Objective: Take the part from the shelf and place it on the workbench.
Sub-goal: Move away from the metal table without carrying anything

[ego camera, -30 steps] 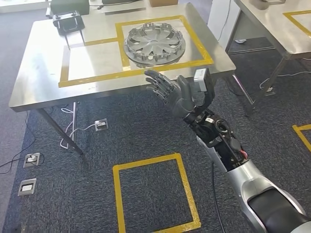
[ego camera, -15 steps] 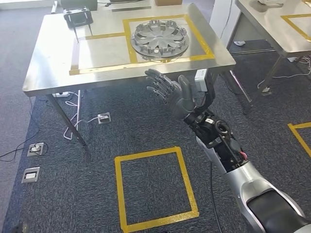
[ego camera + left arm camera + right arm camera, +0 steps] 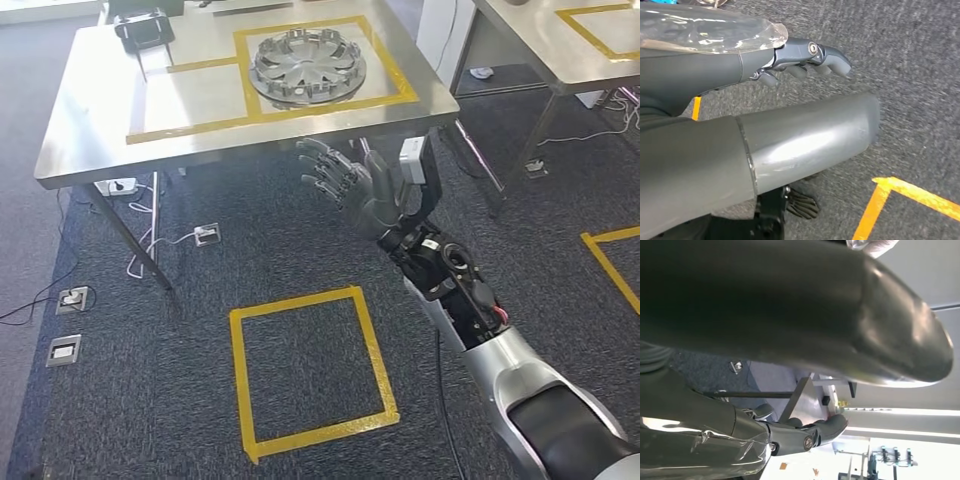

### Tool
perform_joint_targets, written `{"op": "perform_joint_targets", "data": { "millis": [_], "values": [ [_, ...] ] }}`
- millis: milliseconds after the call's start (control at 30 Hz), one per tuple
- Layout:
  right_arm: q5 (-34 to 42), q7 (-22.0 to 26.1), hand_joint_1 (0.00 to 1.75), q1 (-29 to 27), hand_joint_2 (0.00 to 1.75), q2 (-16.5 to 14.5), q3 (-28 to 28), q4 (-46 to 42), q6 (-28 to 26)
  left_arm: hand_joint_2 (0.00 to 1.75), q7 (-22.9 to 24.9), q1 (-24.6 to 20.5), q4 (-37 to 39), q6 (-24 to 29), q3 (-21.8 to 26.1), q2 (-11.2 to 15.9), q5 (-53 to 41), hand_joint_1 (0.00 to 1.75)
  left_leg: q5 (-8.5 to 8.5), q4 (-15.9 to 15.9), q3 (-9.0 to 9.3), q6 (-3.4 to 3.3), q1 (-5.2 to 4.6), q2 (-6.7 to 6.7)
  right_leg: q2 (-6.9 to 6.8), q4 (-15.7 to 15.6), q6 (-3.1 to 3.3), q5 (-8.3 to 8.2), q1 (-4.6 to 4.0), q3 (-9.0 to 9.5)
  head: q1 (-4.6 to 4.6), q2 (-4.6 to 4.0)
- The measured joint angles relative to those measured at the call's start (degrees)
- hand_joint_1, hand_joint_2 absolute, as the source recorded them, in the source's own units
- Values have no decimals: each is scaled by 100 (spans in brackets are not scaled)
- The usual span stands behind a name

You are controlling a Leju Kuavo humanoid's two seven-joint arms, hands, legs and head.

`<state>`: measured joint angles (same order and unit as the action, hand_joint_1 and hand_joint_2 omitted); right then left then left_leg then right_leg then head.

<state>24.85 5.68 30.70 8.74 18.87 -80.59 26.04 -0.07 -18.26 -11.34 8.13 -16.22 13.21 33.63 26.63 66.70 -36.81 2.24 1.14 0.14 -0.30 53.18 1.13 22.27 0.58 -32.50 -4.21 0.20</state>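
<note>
Grey carpet with floor sockets (image 3: 72,298) at left, yellow tape square (image 3: 311,366) mid-floor. On the steel table (image 3: 83,120), the part (image 3: 309,67) lies inside a taped frame. Right hand (image 3: 343,183) hovers empty, fingers spread; left hand (image 3: 806,55) empty, fingers extended.

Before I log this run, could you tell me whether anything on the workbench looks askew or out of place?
Nothing stands out. The wheel cover lies flat inside the yellow taped square on the workbench, and the right robot hand is empty with fingers apart in front of the bench edge.
</note>
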Motion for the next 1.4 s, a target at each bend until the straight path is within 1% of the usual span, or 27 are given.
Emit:
{"op": "perform_joint_targets", "data": {
  "millis": [33,67,100,133,167,267,300,433,600,633,733,767,800,833,867,900,933,967,1033,1067,1100,1133,1200,1267,1300,1367,1400],
  "values": [
    [1,2,0,1,0,0,-1,3,0,0,-4,-6,0,0,0,4,1,0,-82,-445,304,-9,-2,0,2,21,-24,-22,-7,-42,3,0],
    [2,4,0,5,0,0,-3,4,0,0,-8,-13,0,0,0,9,3,0,-97,-844,555,-33,-9,-4,2,41,-54,-42,-17,-73,0,0],
    [3,7,0,10,0,0,-5,4,1,0,-10,-19,0,0,0,12,4,0,-61,-1110,712,-67,-17,-6,1,56,-86,-64,-28,-93,-4,0],
    [5,9,0,14,0,0,-7,5,1,0,-11,-21,0,0,0,13,6,0,-17,-1237,770,-107,-28,-10,-1,63,-119,-82,-38,-114,-8,0],
    [6,10,0,15,0,0,-8,6,1,0,-13,-15,0,0,0,11,8,0,0,-1272,765,-137,-26,-8,-2,67,-118,-62,-44,-121,-15,0],
    [8,11,0,11,0,-1,-7,9,2,0,-12,14,0,0,0,4,13,0,-4,-1292,766,-193,-33,-6,3,65,21,-14,-48,-118,-20,0],
    [9,12,0,11,0,-2,-7,9,3,0,-12,19,0,0,0,4,14,0,-14,-1291,767,-217,-45,-10,2,53,28,-56,-41,-110,-22,0],
    [20,14,0,12,0,-2,-8,10,-11,0,-13,30,0,-2,0,2,19,0,-38,-1284,751,-264,-70,-11,1,1,-122,-176,-13,-92,-22,0],
    [24,69,0,29,0,-2,-14,33,-215,0,-17,33,0,-2,0,7,37,0,-36,-1281,749,-274,-76,-11,3,-5,-149,-178,-8,-90,-21,0],
    [-25,89,0,34,0,-3,-16,37,-294,0,-21,34,0,-2,0,13,39,0,-31,-1272,746,-283,-91,-12,1,-23,-170,-185,2,-82,-20,0],
    [-172,142,0,62,0,-4,-25,42,-455,0,-33,36,0,-1,0,32,44,0,-94,-1410,825,-383,-64,5,5,-62,-276,-176,11,-75,-18,0],
    [-202,161,0,79,0,-4,-32,45,-478,0,-37,34,0,-1,0,35,45,0,-131,-1492,872,-413,-34,21,13,77,-293,-87,3,-142,-31,0],
    [-230,185,0,89,0,-4,-39,50,-495,0,-39,32,0,0,0,37,46,0,-156,-1547,910,-424,-12,38,18,351,-294,56,3,-273,-47,0],
    [-257,203,0,92,0,-4,-44,59,-511,0,-42,32,0,0,0,35,48,0,-162,-1569,925,-425,-13,47,24,756,-301,230,8,-458,-63,0],
    [-280,215,0,84,0,-4,-47,72,-523,0,-43,32,0,0,0,32,51,0,-157,-1571,929,-421,-9,55,26,1199,-311,390,21,-669,-71,0],
    [-298,224,0,65,0,-4,-49,88,-533,0,-43,35,0,0,0,26,56,0,-145,-1567,935,-407,-1,58,25,1533,-326,472,41,-841,-72,0],
    [-310,227,0,48,0,-4,-51,107,-543,0,-43,42,0,0,0,19,61,0,-127,-1560,945,-382,14,60,22,1674,-346,456,67,-925,-73,0],
    [-317,232,0,39,0,-4,-54,123,-550,0,-43,49,0,0,0,14,67,0,-99,-1544,962,-344,37,61,15,1568,-370,330,98,-890,-74,0],
    [-321,245,0,40,0,-4,-60,146,-558,0,-44,62,0,1,0,16,77,0,-4,-1476,1003,-230,88,60,-33,867,-441,-41,159,-566,-82,0],
    [-322,253,0,53,0,-4,-61,157,-558,0,-45,62,0,3,0,22,81,0,51,-1415,1003,-165,94,62,-54,533,-461,-135,168,-392,-98,0],
    [-322,259,0,59,0,-4,-62,168,-558,0,-49,61,0,5,-1,33,83,0,91,-1364,983,-110,89,64,-63,333,-440,-145,168,-287,-105,0],
    [-322,266,0,58,0,-4,-63,178,-561,0,-54,61,0,8,-1,46,84,0,112,-1328,954,-67,75,70,-53,286,-401,-78,154,-260,-98,0],
    [-325,278,0,44,0,-4,-65,192,-562,0,-62,64,0,13,-2,60,91,0,127,-1306,928,-5,79,93,5,307,-267,-17,144,-277,-67,0],
    [-332,295,0,49,0,-4,-82,201,-559,0,-63,62,0,20,-2,66,102,0,251,-1115,853,32,96,96,54,317,-183,4,141,-278,-38,0],
    [-339,303,0,59,0,-4,-90,201,-554,0,-63,59,0,26,-2,66,109,0,383,-838,711,37,94,85,74,315,-148,10,137,-268,-22,0],
    [-355,314,0,63,0,-4,-98,210,-544,0,-63,58,0,39,-2,65,126,0,696,9,225,18,72,57,115,311,-104,18,105,-264,3,0],
    [-361,315,0,49,0,-4,-97,219,-541,0,-63,68,0,43,-2,64,135,0,780,378,-22,-1,55,46,139,311,-87,24,81,-260,9,0]
  ]
}}
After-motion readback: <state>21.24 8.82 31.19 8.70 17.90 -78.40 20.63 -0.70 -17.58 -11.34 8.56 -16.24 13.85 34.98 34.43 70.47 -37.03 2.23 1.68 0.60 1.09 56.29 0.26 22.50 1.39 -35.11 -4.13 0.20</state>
